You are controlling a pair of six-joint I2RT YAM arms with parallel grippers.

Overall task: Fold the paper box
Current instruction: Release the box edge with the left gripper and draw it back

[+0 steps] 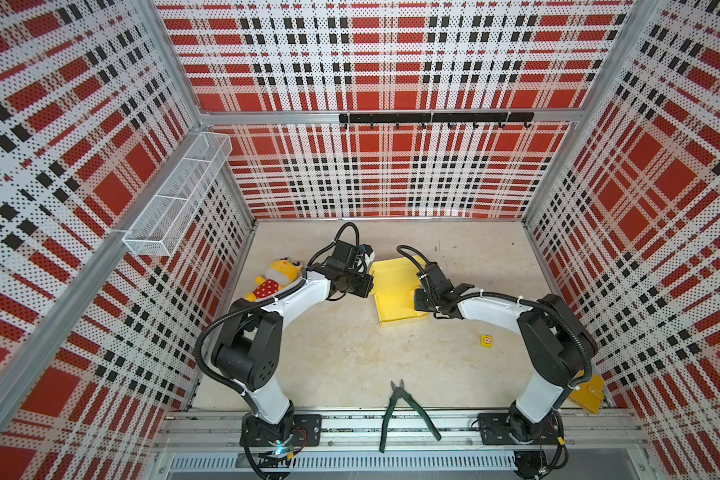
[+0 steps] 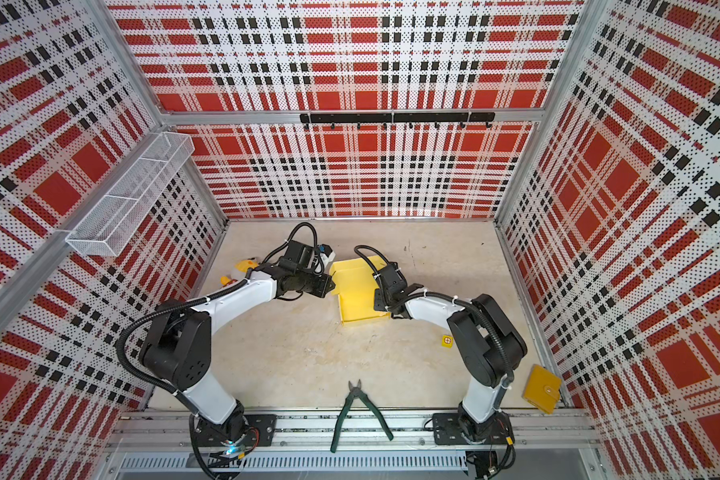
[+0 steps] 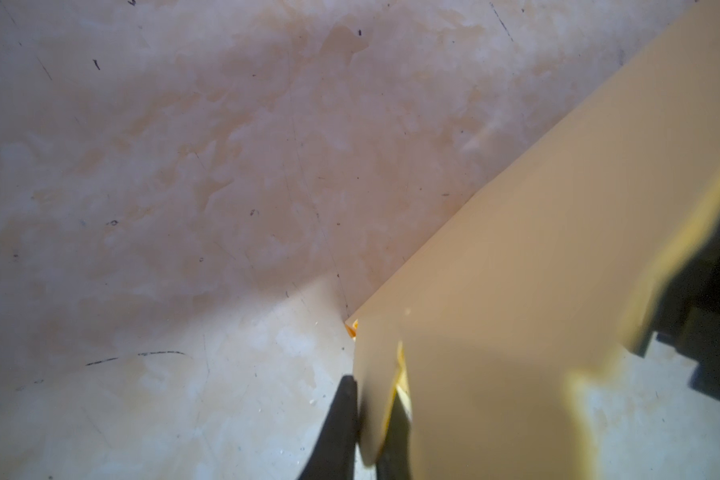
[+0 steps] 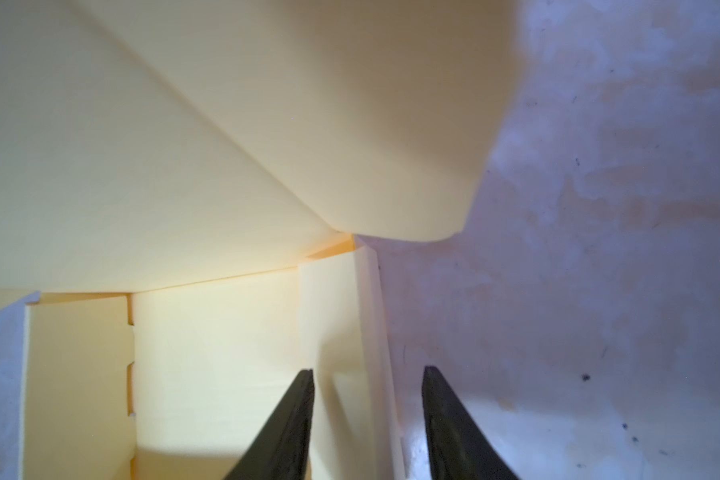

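- The fingers (image 3: pixel 337 428) of the left gripper (image 3: pixel 373 395) are pressed together on a flap of the paper box (image 3: pixel 516 270). In the left wrist view we see the thin card pinched between them.
- The fingers (image 4: pixel 292 424) of the right gripper (image 4: pixel 366 374) stand apart. One is over the inside of the box and one over the table, with a side wall of the box between them. We cannot tell whether either finger touches that wall.
- In both top views the paper box (image 1: pixel 393 291) lies on the table (image 1: pixel 350 361), about mid-width and toward the far half. The left gripper is at its left edge and the right gripper at its right edge.
- We see the box partly formed: its near wall stands up, and a wide panel at the far end is raised off the table.
- A stuffed toy (image 1: pixel 277 276) lies to the left of the left arm, partly hidden by it.
- A small yellow cube (image 1: pixel 486 340) with a red cross sits on the table near the right arm, apart from the box.
- Green-handled pliers (image 1: pixel 400 409) lie at the near edge between the two arm bases, with their handles over the metal rail.
- A mustard wallet (image 2: pixel 542 388) rests in the near right corner.
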